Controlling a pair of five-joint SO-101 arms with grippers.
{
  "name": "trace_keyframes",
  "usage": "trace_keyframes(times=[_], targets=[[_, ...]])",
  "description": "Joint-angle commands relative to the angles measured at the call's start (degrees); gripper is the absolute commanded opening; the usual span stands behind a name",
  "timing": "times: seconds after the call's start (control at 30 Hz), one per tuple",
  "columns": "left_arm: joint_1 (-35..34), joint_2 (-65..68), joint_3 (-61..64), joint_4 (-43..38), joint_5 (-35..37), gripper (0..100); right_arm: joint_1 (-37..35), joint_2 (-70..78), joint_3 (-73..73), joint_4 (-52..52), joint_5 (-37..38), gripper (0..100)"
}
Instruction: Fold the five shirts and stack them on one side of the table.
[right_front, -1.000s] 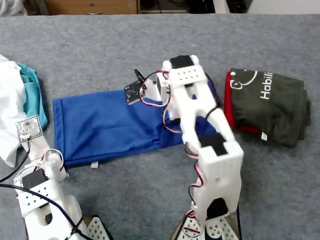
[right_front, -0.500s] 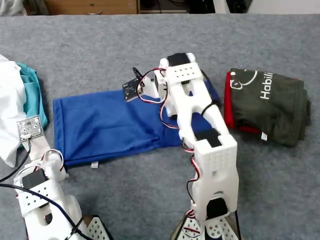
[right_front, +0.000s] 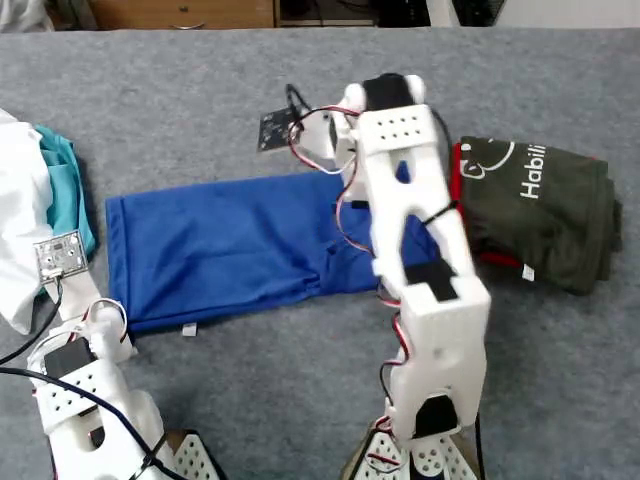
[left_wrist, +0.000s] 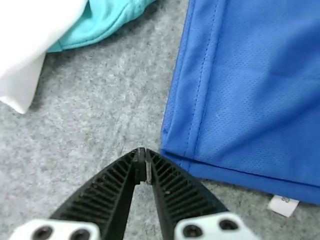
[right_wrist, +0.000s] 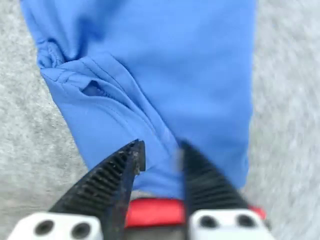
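A blue shirt (right_front: 230, 250) lies flat as a long folded strip across the middle of the grey table. My right arm (right_front: 400, 150) hangs over its right end. In the right wrist view the right gripper (right_wrist: 161, 152) is open above the blue shirt (right_wrist: 150, 65), with bunched seams and a red edge (right_wrist: 152, 212) below. My left gripper (left_wrist: 141, 165) is shut with nothing in it, over bare table just off the near left corner of the blue shirt (left_wrist: 250, 90). My left arm (right_front: 90, 340) sits at the near left.
A folded dark green shirt (right_front: 545, 210) on a red one (right_front: 458, 215) rests at the right. White cloth (right_front: 20, 210) and teal cloth (right_front: 65, 190) lie at the left edge. Bare table stretches behind and in front of the blue shirt.
The right arm has swung toward the far side and a little right over the blue shirt's right end. The left arm has kept still.
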Motion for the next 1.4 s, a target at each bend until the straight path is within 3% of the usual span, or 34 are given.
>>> trace_keyframes(times=[0.0, 0.13, 0.3, 0.53, 0.9, 1.37], targets=[[0.18, -0.48, -0.62, -0.44, -0.09, 2, 2.86, -9.63, 7.52, 1.32, -3.87, 0.4], [0.18, -0.57, -5.36, 2.64, 2.99, 2, 6.64, -21.32, 23.96, 1.05, -5.98, 0.2], [1.76, 0.75, -32.53, 21.63, 3.78, 6, 11.82, -35.65, 40.84, -0.79, -5.80, 0.2], [1.85, 18.77, -39.74, 15.82, 8.35, 13, 9.89, -45.76, 48.57, -1.49, -6.07, 0.2], [3.34, 53.93, -60.40, 21.19, 5.98, 20, 6.81, -46.37, 49.89, -0.53, -6.15, 0.2], [4.84, 72.04, -65.76, 18.73, 5.80, 20, 6.81, -46.37, 49.89, 0.18, -6.15, 0.2]])
